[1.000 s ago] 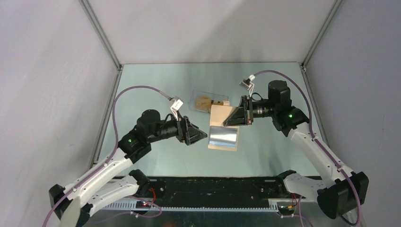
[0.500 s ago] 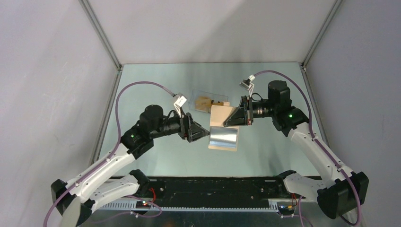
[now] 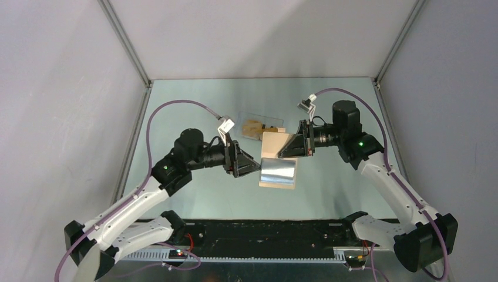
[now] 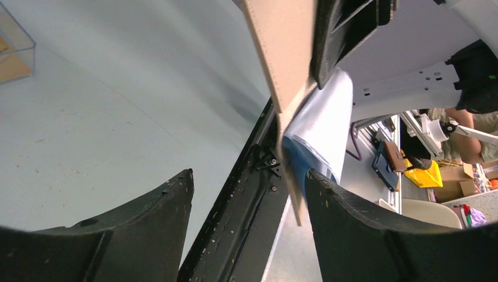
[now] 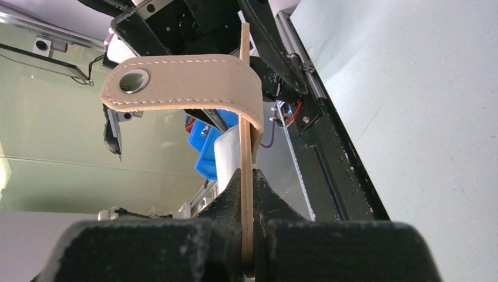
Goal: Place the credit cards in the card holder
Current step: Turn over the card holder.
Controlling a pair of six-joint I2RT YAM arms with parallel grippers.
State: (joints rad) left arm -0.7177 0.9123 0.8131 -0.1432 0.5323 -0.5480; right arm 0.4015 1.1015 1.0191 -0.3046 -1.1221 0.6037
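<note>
The card holder (image 3: 275, 144), a tan wallet with a shiny light blue inner panel (image 3: 278, 169), hangs open in mid-air over the table. My right gripper (image 3: 282, 153) is shut on its tan panel; in the right wrist view (image 5: 247, 176) the thin panel is pinched between the jaws and the snap strap (image 5: 182, 82) curls left. My left gripper (image 3: 255, 166) is open at the wallet's left edge. In the left wrist view (image 4: 248, 176) the wallet's lower edge (image 4: 292, 194) sits between the fingers, close to the right one. The orange-yellow credit cards (image 3: 253, 128) lie in a clear tray.
The clear plastic tray (image 3: 258, 120) stands on the table just behind the wallet; its corner shows in the left wrist view (image 4: 14, 50). The black rail with the arm bases (image 3: 264, 232) runs along the near edge. Grey walls enclose the table.
My left gripper has barely moved at the wallet's left edge, and is still open but closing. The right gripper and the wallet have not moved.
</note>
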